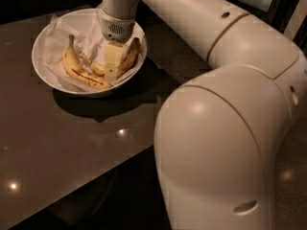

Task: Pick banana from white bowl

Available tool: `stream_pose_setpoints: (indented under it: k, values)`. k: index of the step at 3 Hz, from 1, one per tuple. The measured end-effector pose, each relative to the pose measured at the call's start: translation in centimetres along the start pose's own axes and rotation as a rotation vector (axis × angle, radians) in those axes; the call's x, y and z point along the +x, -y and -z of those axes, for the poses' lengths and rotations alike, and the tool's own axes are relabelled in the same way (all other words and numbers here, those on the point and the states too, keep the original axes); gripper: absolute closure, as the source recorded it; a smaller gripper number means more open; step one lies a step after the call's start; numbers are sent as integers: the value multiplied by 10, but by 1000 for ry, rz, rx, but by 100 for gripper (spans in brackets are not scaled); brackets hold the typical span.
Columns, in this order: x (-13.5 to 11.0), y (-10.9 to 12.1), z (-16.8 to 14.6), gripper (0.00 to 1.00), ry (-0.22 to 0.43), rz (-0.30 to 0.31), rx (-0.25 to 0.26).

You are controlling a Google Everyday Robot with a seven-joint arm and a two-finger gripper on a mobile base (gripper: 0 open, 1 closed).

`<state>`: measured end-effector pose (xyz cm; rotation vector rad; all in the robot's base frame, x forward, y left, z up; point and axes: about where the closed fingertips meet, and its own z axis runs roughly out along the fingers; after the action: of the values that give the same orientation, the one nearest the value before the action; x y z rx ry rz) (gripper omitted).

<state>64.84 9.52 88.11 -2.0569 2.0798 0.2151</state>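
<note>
The white bowl (pixel 43 40), lined with crumpled white paper, sits at the back left of the dark table. The dull, brown-mottled banana (pixel 130 56) lies along the bowl's right side. A brighter yellow banana (pixel 73 66) with a long stem curves along the left side. A short yellow piece (pixel 98 69) lies between them. My gripper (pixel 112 65) reaches straight down into the bowl from above, just left of the mottled banana and touching or nearly touching it. Its tip hides part of the bowl's middle.
The dark glossy table (pixel 57 147) runs toward the front left, with its edge falling diagonally to the floor. My large white arm (pixel 216 128) fills the right side of the view and passes over the bowl's back right rim.
</note>
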Motion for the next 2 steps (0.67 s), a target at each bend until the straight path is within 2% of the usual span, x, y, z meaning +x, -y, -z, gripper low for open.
stream_pose_setpoints:
  k: [1,2]
  values:
    - [0,0,0,0,0,0,0]
    - [-2,2,0,0,35,1,12]
